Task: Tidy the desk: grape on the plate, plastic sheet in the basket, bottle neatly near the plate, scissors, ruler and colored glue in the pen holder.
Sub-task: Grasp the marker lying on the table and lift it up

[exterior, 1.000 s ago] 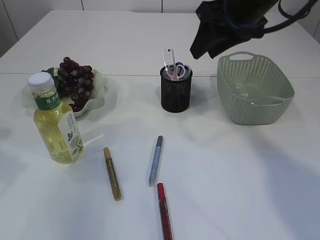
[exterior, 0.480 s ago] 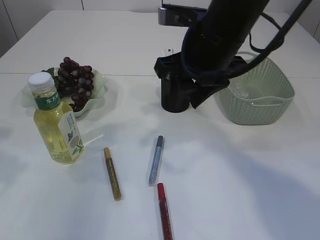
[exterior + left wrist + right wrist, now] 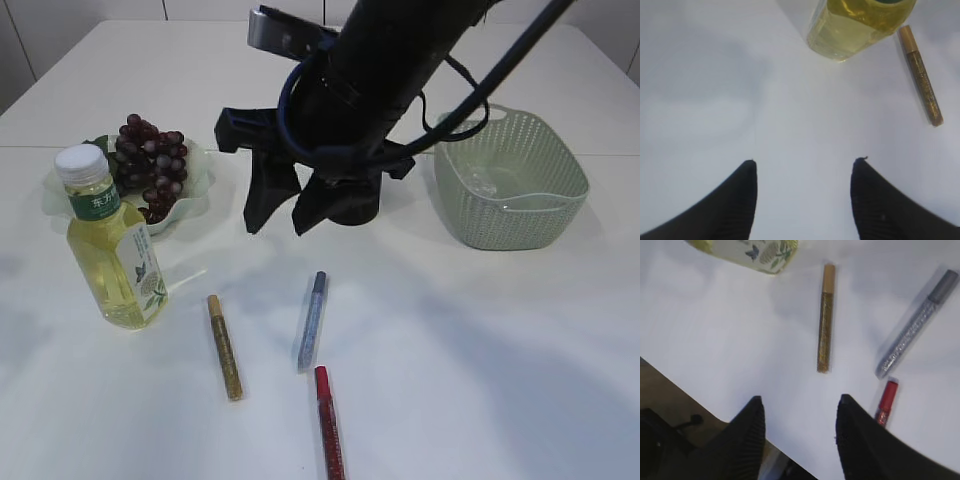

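Three glue sticks lie on the white table: gold (image 3: 225, 347), silver (image 3: 312, 320) and red (image 3: 328, 420). My right gripper (image 3: 278, 222) is open and empty. It hangs above the table left of the black pen holder (image 3: 358, 212), which the arm mostly hides, along with the scissors and ruler. In the right wrist view the gripper (image 3: 801, 399) is short of the gold (image 3: 825, 320), silver (image 3: 915, 325) and red (image 3: 885, 402) sticks. The grapes (image 3: 150, 160) sit on the green plate (image 3: 200, 165), with the bottle (image 3: 110, 250) beside it. My left gripper (image 3: 805, 162) is open and empty, near the bottle (image 3: 860, 25).
A green basket (image 3: 510, 180) stands at the right with a clear sheet (image 3: 490, 185) inside it. The gold stick also shows in the left wrist view (image 3: 921, 75). The table's front edge (image 3: 705, 407) shows in the right wrist view just left of the gripper.
My right arm has swung from above the basket down and left, across the pen holder, to the middle of the table. Nothing on the table has moved.
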Motion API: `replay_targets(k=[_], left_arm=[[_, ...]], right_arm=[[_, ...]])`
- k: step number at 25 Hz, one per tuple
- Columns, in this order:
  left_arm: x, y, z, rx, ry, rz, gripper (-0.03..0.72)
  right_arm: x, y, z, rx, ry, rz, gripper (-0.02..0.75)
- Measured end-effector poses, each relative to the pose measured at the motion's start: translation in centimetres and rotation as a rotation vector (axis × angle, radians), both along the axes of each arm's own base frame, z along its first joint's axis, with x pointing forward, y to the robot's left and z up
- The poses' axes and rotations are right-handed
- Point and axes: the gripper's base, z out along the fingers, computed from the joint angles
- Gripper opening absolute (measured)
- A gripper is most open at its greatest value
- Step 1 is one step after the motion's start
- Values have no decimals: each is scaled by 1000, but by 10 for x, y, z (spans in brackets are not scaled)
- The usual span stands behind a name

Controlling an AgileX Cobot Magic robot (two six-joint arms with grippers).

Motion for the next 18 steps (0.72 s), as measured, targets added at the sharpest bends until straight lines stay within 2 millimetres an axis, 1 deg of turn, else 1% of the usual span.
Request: replay_targets(k=[3, 5, 9, 12, 15, 18], left_arm=[[0, 0, 0, 0, 0, 0, 435], [0, 0, 0, 0, 0, 0, 435], [0, 1, 0, 9, -1, -2, 435], [0, 1, 0, 11, -1, -2, 435], [0, 1, 0, 11, -3, -2, 435], [1, 1, 0, 10, -9, -2, 435]], right_arm=[[7, 4, -6, 32, 24, -89, 377], [12, 6, -17, 18, 68, -169, 377], [25, 5, -43, -72, 99, -310, 377], [32, 2, -55, -138, 77, -396, 377], [38, 3, -62, -158, 78, -433, 377], [42, 13, -71, -175, 72, -424, 377]])
